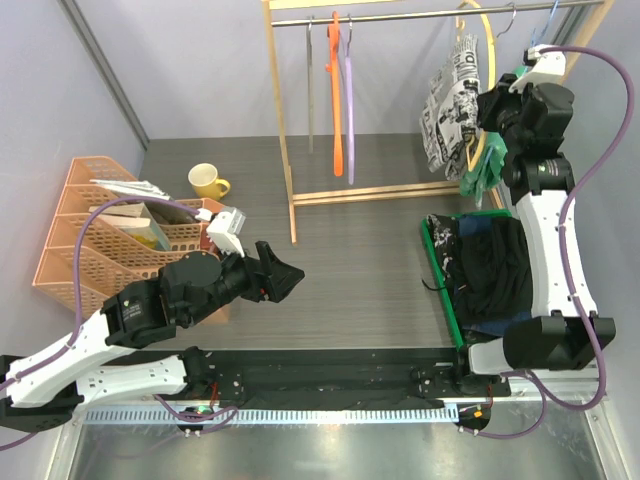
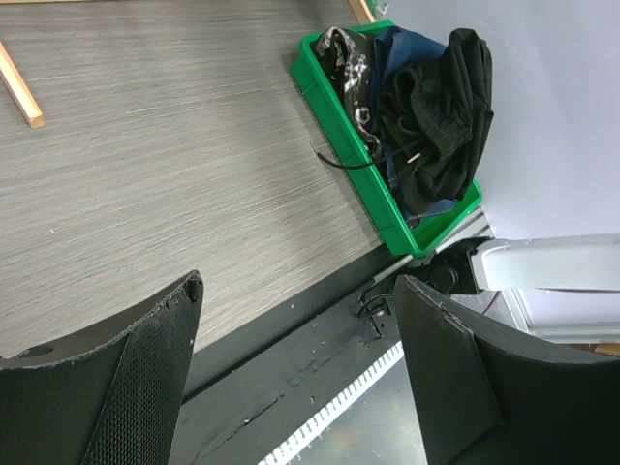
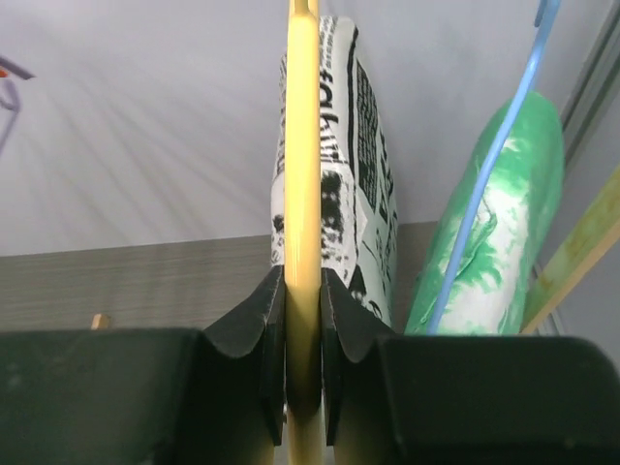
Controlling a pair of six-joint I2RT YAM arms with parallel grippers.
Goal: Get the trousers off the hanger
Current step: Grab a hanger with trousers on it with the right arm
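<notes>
Left arm [image 1: 120, 345] lies low, reaching from its base out towards the right, elbow bent and wrist level. Left gripper [image 1: 287, 272] points to the right with its jaws spread wide and nothing between them. Right arm [image 1: 542, 235] stretches far forward from its base, forearm running straight up the view, wrist folded over to the left. Right gripper [image 3: 302, 291] sits high, fingers [image 3: 254, 320] pinched tight on the yellow hanger [image 3: 303, 145], one pad pressed against each side of the rod.
</notes>
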